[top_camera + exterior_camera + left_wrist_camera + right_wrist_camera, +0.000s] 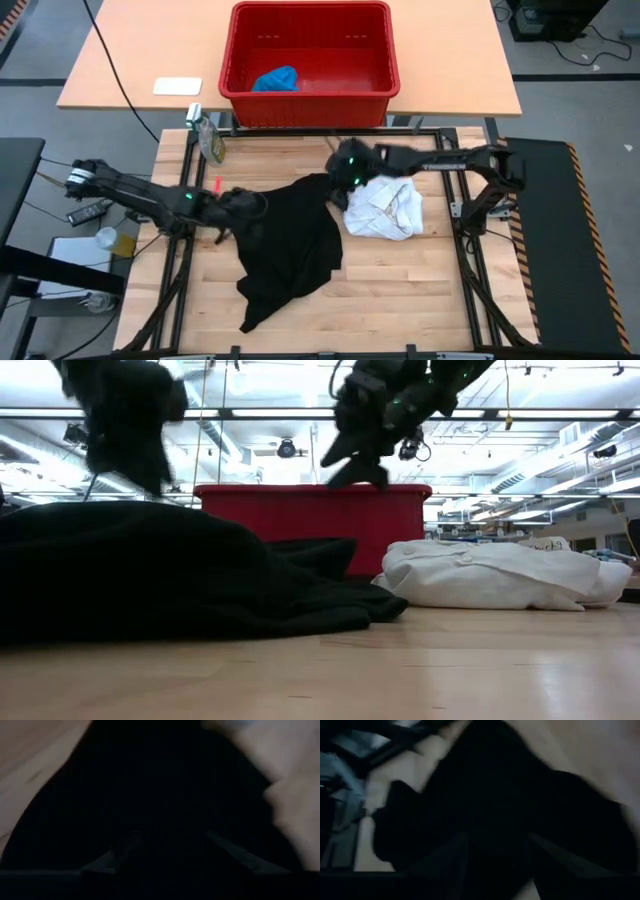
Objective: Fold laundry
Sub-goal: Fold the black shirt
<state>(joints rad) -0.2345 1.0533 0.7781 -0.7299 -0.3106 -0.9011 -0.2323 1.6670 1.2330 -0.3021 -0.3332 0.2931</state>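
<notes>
Your black garment point(290, 250) sprawls mid-table, long axis running near-left to far-right — white garment point(385, 210) touching its right edge. Left gripper point(232, 207) and right gripper point(345, 170), fingers spread, hover over opposite far corners, the left one nearer

Red basket point(310, 55) on far tabletop point(150, 50), white flat pad point(177, 86) to its left. Wood tabletop point(400, 290) w/ black frame. Clear cup point(106, 237) off left edge.
</notes>
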